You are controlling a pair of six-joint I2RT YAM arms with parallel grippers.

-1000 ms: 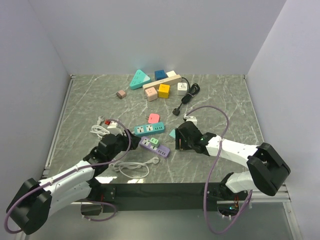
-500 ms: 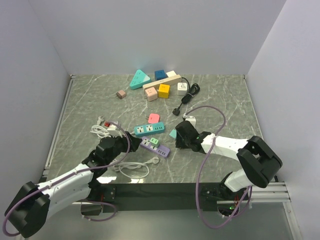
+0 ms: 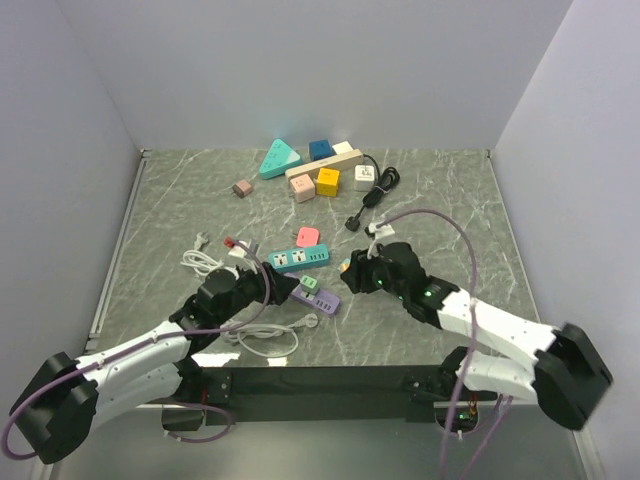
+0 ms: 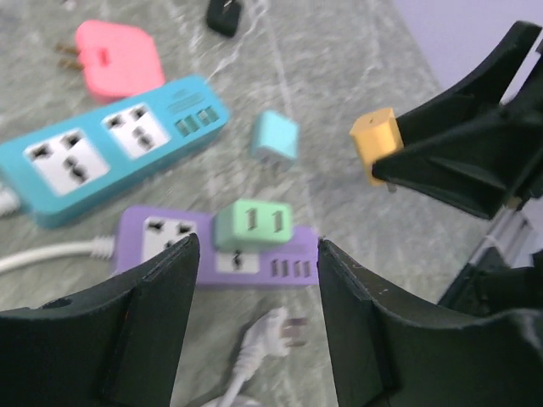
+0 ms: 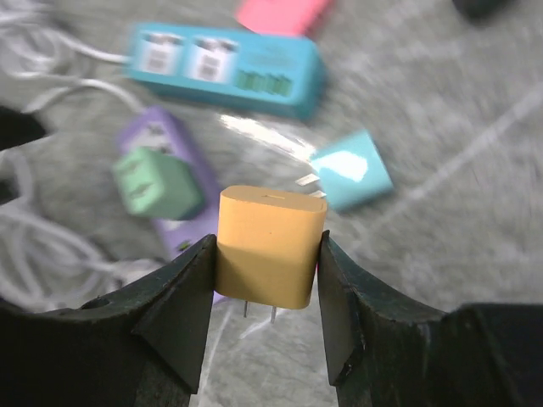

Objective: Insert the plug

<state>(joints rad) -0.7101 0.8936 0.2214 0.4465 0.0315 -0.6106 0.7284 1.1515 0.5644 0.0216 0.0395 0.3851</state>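
Observation:
My right gripper [image 5: 270,254] is shut on an orange two-pin plug [image 5: 270,246], pins pointing down, held above the table. It also shows in the left wrist view [image 4: 373,140] and the top view [image 3: 345,265]. Below and to its left lies the purple power strip [image 5: 161,131] with a green plug [image 5: 157,182] seated in it. My left gripper [image 4: 254,254] is open and hovers over that strip [image 4: 161,242], just left of the green plug [image 4: 252,223]. In the top view the left gripper [image 3: 280,285] is at the strip's [image 3: 322,300] left end.
A teal power strip [image 3: 298,259] lies just behind the purple one. A pink plug [image 3: 308,236] sits behind that. A light blue plug [image 4: 274,138] lies on the table under the right gripper. A white cable with its plug [image 3: 310,321] lies in front. Several adapters stand at the back.
My right arm has lifted off the table and swung left, with the orange plug now showing in its jaws. My left gripper has moved right, up to the purple strip.

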